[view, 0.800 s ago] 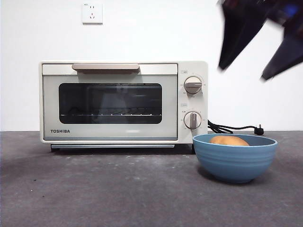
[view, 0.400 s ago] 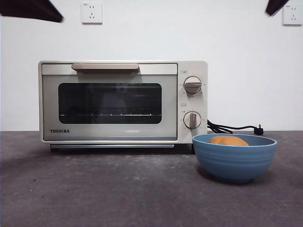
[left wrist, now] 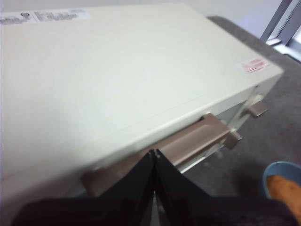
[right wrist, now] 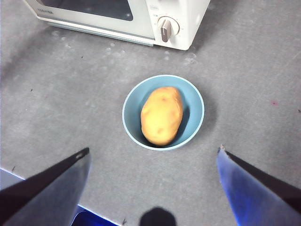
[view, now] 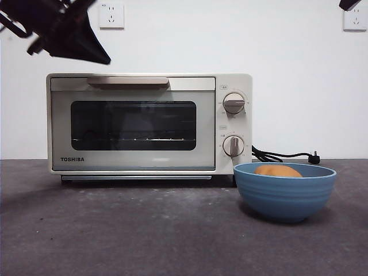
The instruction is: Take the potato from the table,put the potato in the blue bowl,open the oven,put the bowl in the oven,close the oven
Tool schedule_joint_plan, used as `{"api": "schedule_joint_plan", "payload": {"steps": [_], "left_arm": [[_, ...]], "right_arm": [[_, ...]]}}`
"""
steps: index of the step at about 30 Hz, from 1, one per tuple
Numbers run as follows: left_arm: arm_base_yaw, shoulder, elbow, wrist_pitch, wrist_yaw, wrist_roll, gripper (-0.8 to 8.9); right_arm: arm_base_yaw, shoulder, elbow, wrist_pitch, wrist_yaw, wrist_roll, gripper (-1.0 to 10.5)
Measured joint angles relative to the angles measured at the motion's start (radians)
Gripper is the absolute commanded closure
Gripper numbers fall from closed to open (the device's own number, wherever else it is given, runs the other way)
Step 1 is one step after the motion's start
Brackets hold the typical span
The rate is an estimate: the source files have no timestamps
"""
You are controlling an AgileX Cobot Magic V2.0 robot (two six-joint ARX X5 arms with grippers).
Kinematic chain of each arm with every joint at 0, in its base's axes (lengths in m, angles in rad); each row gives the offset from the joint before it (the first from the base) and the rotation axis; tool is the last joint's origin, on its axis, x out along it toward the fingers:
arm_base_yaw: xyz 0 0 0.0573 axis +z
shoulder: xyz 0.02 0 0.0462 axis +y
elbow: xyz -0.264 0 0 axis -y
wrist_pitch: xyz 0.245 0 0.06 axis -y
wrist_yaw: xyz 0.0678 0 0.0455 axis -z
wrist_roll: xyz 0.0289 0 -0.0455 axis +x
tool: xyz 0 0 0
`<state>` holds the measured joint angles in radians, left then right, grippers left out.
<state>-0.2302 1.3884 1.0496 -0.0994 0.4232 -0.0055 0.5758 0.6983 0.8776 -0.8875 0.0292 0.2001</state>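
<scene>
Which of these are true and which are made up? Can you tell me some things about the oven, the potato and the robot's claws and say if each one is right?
1. The potato lies inside the blue bowl. True.
2. The oven door is open. False: it is shut, the handle up at the top.
3. The left gripper is shut and sits above the oven's handle. True.
4. The right gripper is squeezing the bowl. False: it is open, high above the bowl, touching nothing.
5. The bowl sits on top of the oven. False: it stands on the table beside it.
</scene>
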Motion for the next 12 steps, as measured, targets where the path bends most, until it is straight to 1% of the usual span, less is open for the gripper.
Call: {"api": "schedule_joint_plan", "payload": {"steps": [4, 12], "left_arm": [[-0.008, 0.038, 0.005, 0.019, -0.027, 0.023, 8.22], [-0.008, 0.068, 0.013, 0.023, -0.028, 0.065, 8.22]], "right_arm": [[0.0, 0.0, 0.0, -0.003, 0.0, 0.003, 5.0], [0.0, 0.0, 0.0, -0.003, 0.0, 0.006, 5.0]]}}
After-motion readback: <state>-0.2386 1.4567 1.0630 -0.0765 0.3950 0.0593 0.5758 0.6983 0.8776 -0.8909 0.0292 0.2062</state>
